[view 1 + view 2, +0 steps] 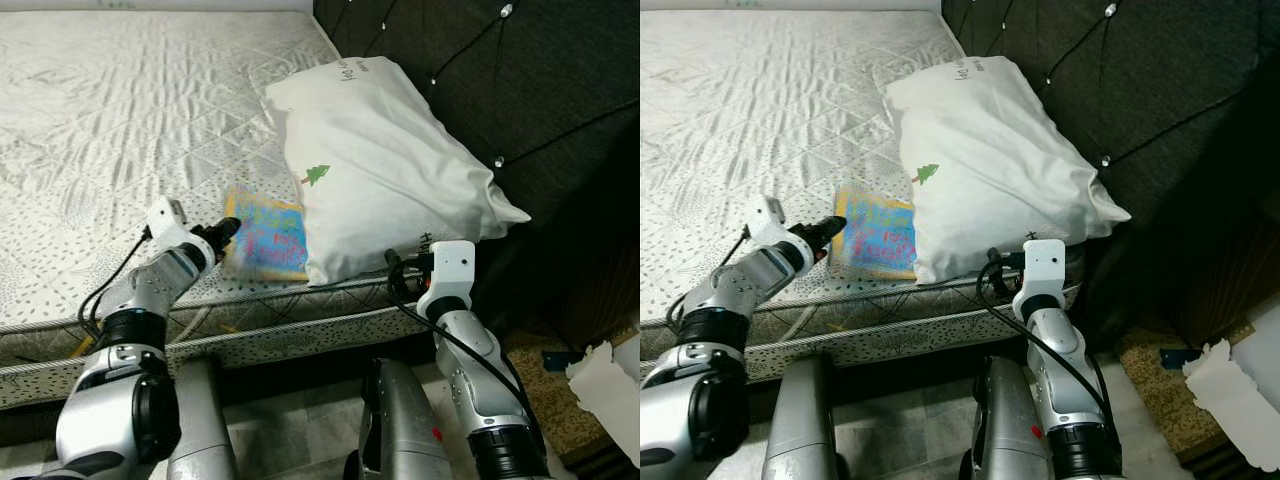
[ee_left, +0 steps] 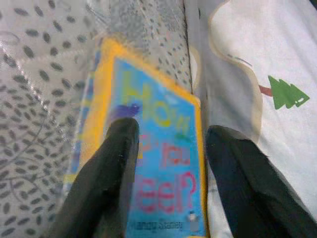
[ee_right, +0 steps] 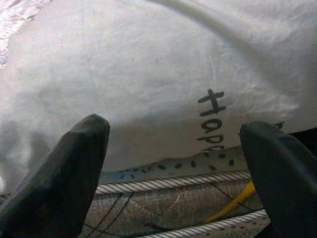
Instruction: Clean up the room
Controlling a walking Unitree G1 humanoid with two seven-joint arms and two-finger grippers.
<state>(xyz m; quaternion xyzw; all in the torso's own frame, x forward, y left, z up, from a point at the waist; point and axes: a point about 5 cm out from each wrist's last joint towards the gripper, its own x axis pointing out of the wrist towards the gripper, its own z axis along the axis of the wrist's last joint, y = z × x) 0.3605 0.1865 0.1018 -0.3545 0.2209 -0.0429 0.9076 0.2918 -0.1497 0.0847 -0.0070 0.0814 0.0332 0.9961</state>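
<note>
Left gripper [image 1: 232,232] is held spread over the near-left corner of the book [image 1: 268,238], fingers apart, nothing clamped. In the left wrist view the two black fingers [image 2: 106,173] straddle the cover, one over the yellow border side, the other at the edge next to the pillow; contact with the cover cannot be confirmed.

Mattress [image 1: 120,130]: grey quilted surface, dotted pattern, taking up most of the scene, with its piped edge at the front. Headboard [image 1: 530,80]: dark tufted fabric, studded, on the right.

Pillow [image 1: 380,165]: white, large, propped against the headboard at the mattress corner; a small green tree print is seen on it, and its lower edge overlaps the right side of the book.

Right gripper [image 3: 178,163] is held open just below the front edge of the pillow, at the mattress side, gripping nothing; black lettering on the pillowcase is seen between its fingers.

Book: left side still raised off the mattress near the front edge, blue cover, yellow border, coloured title letters, directly ahead of the left gripper.

Torn white paper [image 1: 605,385] lies on the floor at far right.
</note>
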